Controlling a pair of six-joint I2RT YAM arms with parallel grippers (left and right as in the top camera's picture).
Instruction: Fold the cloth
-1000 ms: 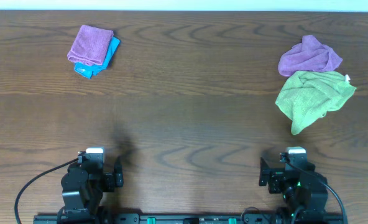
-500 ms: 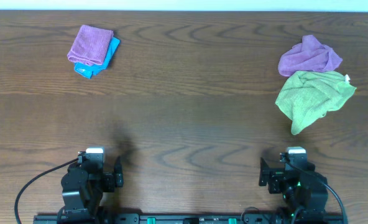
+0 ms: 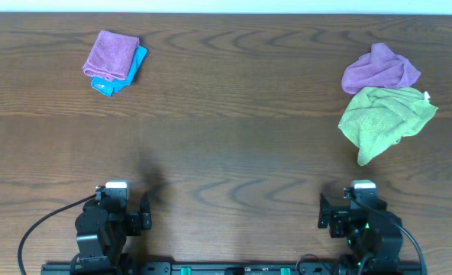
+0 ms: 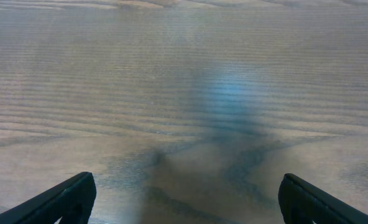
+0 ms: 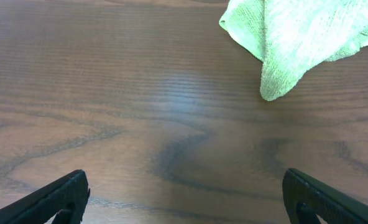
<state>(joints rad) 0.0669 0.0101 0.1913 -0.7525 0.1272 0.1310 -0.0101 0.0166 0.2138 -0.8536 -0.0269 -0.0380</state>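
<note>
My left gripper (image 4: 185, 194) and right gripper (image 5: 184, 190) both stand wide, holding nothing, low over bare table (image 3: 226, 145) at the near edge. Ahead of my right jaws and off to the right lies the cloth (image 3: 385, 116), a crumpled lime-green heap on the far right of the table, well apart from my left side. Its far edge touches a rumpled purple cloth (image 3: 380, 67). A pinch taken there could, I judge, drag the purple one along. Because the heap is bunched in folds, a pinch could also catch several layers at once, and the cloth would then not spread flat. The heap's long axis runs diagonally, from a narrow tip at the near left to a broader far-right end, and that tip points back toward my right jaws. Far off at the left, a folded purple cloth (image 3: 110, 53) sits on a blue cloth (image 3: 117, 82).
</note>
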